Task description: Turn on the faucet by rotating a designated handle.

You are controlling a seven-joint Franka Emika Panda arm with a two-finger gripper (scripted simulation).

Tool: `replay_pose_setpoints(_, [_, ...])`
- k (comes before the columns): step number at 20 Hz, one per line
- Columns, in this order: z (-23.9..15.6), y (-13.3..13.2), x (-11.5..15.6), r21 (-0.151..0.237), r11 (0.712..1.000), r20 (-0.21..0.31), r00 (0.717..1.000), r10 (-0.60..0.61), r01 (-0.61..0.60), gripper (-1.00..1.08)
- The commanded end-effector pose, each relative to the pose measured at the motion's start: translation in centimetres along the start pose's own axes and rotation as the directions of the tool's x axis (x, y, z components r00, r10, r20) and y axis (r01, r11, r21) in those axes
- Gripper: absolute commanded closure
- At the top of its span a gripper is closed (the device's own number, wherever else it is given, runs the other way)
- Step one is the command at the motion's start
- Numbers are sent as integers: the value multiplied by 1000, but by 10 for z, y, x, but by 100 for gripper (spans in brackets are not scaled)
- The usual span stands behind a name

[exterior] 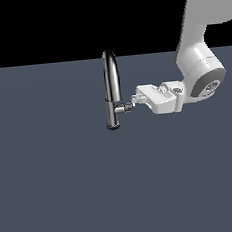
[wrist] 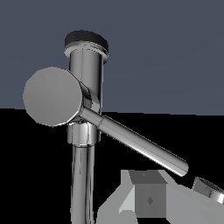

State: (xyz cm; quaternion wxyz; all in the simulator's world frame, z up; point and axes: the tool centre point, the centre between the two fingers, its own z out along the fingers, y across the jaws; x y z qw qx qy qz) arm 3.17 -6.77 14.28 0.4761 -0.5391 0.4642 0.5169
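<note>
The chrome faucet point(exterior: 112, 88) stands upright on the dark floor, its arched spout on top. It also shows close up in the wrist view point(wrist: 85, 70). The handle point(exterior: 124, 107) is a short stub on the body's side toward the exterior view's right. In the wrist view the stub's round end cap faces the camera and the thin lever point(wrist: 135, 141) slants away from it. My gripper point(exterior: 134, 99) lies level, just off the stub's end on the exterior view's right. In the wrist view the gripper point(wrist: 179, 192) has its fingers point(wrist: 148, 199) apart, with the lever's tip just over the gap and nothing held.
The white arm point(exterior: 197, 55) comes down from the exterior view's upper right. The flat dark grey floor point(exterior: 70, 192) spreads all around the faucet, with no other objects in sight.
</note>
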Motion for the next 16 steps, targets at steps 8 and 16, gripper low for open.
replay_pose_setpoints(8, [3,13,36,-6,1000,6,1000,9,-9,108])
replay_pose_setpoints(16, [7,23,78,-13,1000,12,1000,19,-19,108])
